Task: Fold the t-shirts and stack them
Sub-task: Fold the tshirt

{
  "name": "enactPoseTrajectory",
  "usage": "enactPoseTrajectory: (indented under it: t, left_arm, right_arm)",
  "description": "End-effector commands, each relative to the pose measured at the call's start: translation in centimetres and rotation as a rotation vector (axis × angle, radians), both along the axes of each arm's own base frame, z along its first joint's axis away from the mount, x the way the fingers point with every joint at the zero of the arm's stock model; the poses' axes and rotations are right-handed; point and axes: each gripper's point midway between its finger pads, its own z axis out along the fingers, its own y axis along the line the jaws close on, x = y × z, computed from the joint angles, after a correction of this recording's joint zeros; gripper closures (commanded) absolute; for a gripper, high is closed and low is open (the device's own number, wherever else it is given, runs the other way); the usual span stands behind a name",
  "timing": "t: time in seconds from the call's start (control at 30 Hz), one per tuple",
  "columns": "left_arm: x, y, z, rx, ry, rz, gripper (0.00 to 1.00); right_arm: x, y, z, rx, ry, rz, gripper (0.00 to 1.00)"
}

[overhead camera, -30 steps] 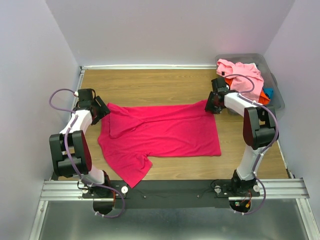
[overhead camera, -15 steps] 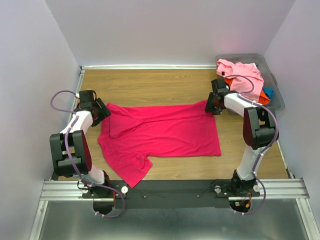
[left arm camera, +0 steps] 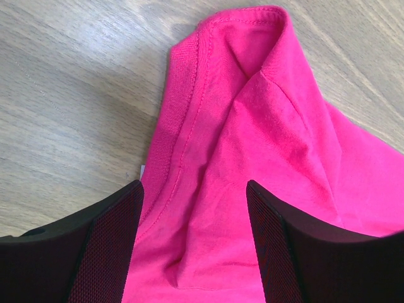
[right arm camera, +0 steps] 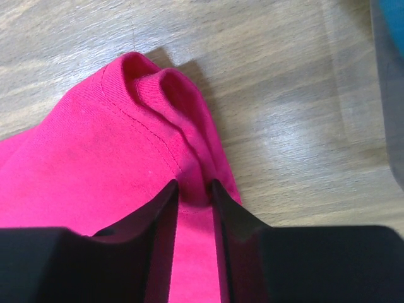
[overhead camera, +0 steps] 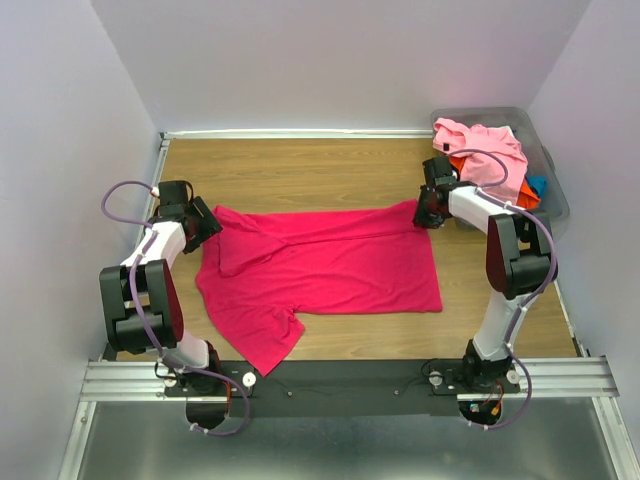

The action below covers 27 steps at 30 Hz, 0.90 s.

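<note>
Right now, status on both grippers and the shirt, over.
Left gripper open, straddling far-left corner of the crimson t-shirt. Right gripper closing on its far-right corner. Shirt spread on the table. Bin beside right arm, not obstructing.

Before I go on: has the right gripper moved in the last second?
No. In the top view the right gripper sits at the same spot beside the bin, closing on the shirt corner.

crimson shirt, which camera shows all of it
Top external: the whole crimson shirt shows, spread out. Left wrist shows only a corner under the open left claw; right wrist only a fold between the closing right claw's fingers.
</note>
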Motion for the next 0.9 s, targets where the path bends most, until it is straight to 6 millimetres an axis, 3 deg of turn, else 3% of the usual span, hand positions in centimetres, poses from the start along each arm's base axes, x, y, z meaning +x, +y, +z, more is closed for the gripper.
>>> enactPoseTrajectory:
  t: [0.0, 0.07, 0.2, 0.3, 0.63, 0.77, 0.87]
  left_arm:
    - [-0.4, 0.1, -0.8, 0.022, 0.027, -0.006, 0.26]
    - [-0.4, 0.0, -0.9, 0.022, 0.029, -0.007, 0.26]
    - [-0.5, 0.1, -1.0, 0.024, 0.032, -0.006, 0.26]
    - [-0.5, 0.1, -1.0, 0.023, 0.034, 0.001, 0.26]
    - [-0.6, -0.4, -1.4, -0.003, 0.045, -0.014, 0.31]
    - [-0.6, -0.8, -1.7, -0.013, 0.052, -0.038, 0.31]
    - [-0.6, -1.1, -2.1, -0.017, 0.063, -0.053, 0.38]
  right_arm:
    - [1.1, 0.0, 0.9, 0.000, -0.036, 0.004, 0.68]
    - [0.9, -0.1, 0.9, -0.004, -0.034, 0.001, 0.70]
    - [0.3, -0.6, 1.1, -0.017, -0.037, -0.014, 0.88]
    - [-0.3, -0.9, 1.4, -0.021, -0.040, -0.024, 0.97]
    - [-1.2, -0.3, 2.8, 0.026, -0.064, -0.016, 0.99]
    - [-1.3, -0.1, 2.4, 0.034, -0.052, -0.016, 0.99]
    - [-1.2, -0.1, 2.2, 0.035, -0.046, -0.016, 0.99]
